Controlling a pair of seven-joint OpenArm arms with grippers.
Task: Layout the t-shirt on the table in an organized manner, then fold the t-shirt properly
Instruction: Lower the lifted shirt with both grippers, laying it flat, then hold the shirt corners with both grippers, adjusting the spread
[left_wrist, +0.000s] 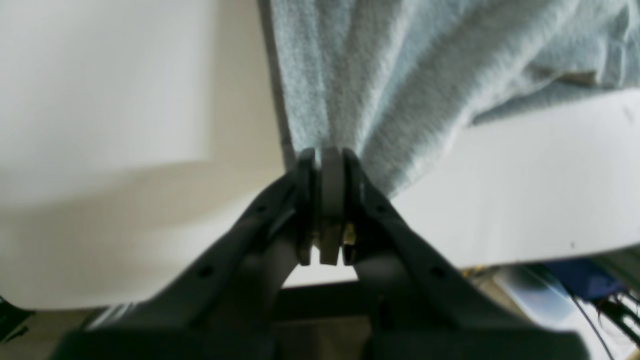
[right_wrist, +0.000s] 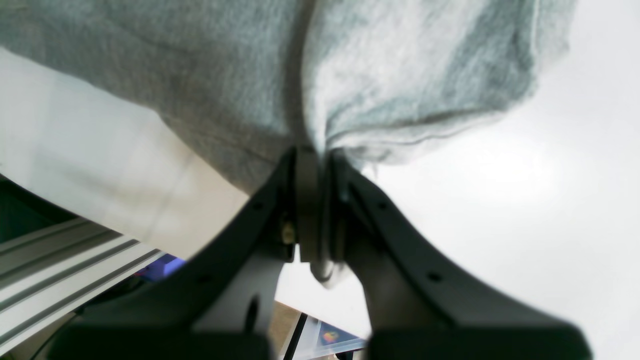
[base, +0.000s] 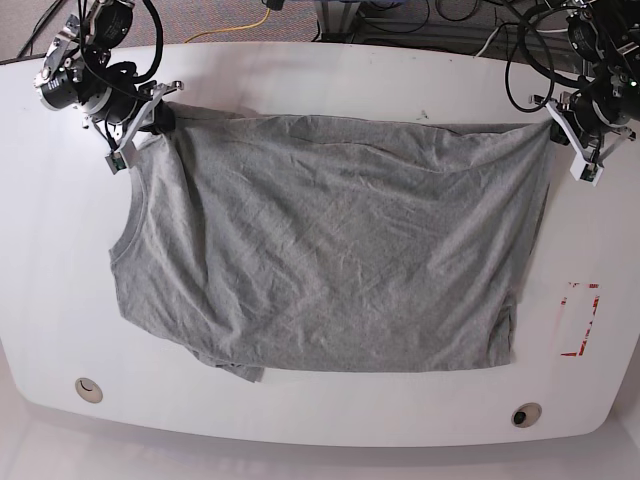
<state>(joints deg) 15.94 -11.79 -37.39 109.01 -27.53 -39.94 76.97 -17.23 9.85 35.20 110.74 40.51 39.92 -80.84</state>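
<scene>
The grey t-shirt (base: 330, 240) lies spread and wrinkled over the middle of the white table (base: 60, 300), and no lettering shows. In the base view my left gripper (base: 552, 116) pinches the shirt's far right corner, and my right gripper (base: 160, 113) pinches its far left corner. The left wrist view has the left gripper (left_wrist: 330, 156) shut on a bunched fold of the t-shirt (left_wrist: 380, 75). Seen from the right wrist, the right gripper (right_wrist: 317, 152) is shut on gathered t-shirt (right_wrist: 250, 75) cloth. The near hem rests flat, with one corner folded under at the near left.
A red rectangular outline mark (base: 580, 320) sits near the table's right edge. Two round holes (base: 88, 389) (base: 526, 412) lie close to the front edge. Cables (base: 520, 60) and arm bases crowd the far corners.
</scene>
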